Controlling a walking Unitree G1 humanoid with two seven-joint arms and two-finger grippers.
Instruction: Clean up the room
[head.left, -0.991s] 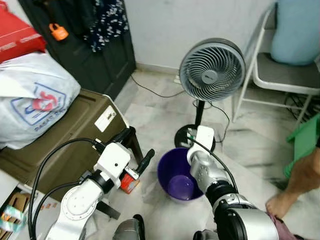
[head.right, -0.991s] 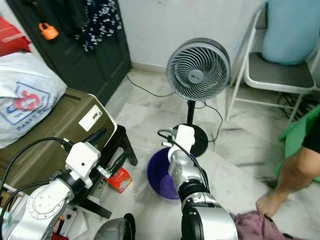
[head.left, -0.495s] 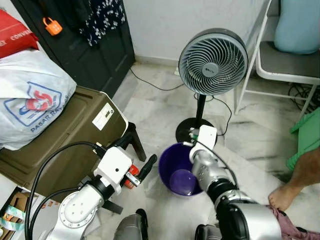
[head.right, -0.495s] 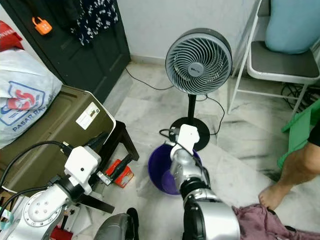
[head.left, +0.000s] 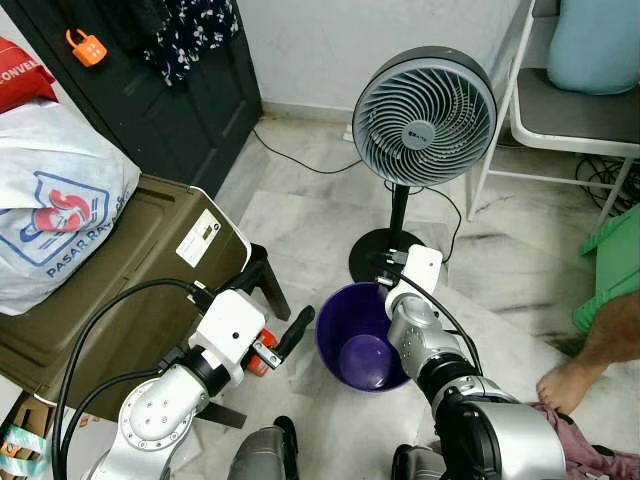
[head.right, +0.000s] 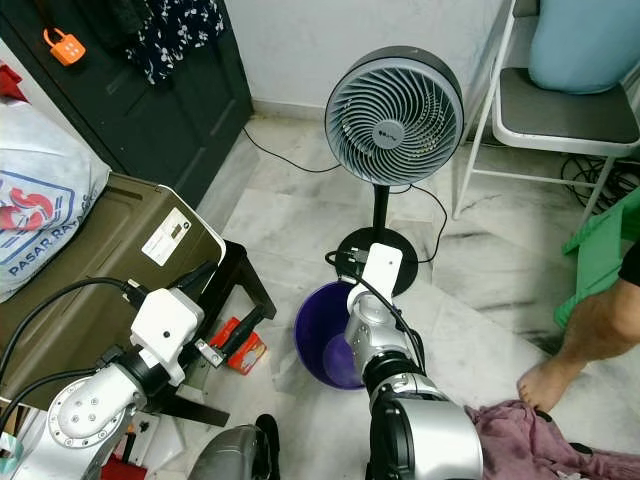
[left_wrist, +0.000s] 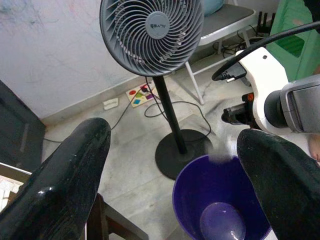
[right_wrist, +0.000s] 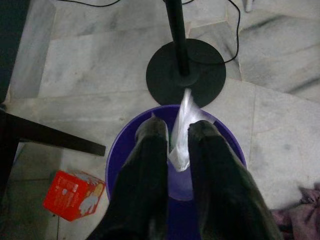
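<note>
At the bottom edge of the head views we see our own silver arms, both cut off by the frame. The left gripper (head.left: 285, 318) sits lower left of centre, its two black fingers spread wide with nothing between them. A small red box (head.right: 243, 353) lies on the floor just beyond it; in the left eye view the wrist hides most of it.

The right gripper (right_wrist: 176, 131) hangs over the purple bucket (head.left: 345, 340) at lower centre. Its fingers stand narrowly apart and have let go of a scrap of thin, translucent white plastic (right_wrist: 183, 132), which is dropping towards the bucket's open mouth. In the head views our forearm hides the fingertips. The bucket is round and smooth, and we cannot make out anything inside it.

Just behind the bucket stands a grey pedestal fan (head.left: 424, 102) on a black disc base (right_wrist: 186, 71), almost touching the rim. A brown bin (head.left: 130, 275) with a white printed bag (head.left: 55, 205) on it fills the left. Open marble floor lies between them. A person's bare foot (head.left: 565, 386) enters at lower right, beside crumpled mauve cloth (head.right: 525, 440).
</note>
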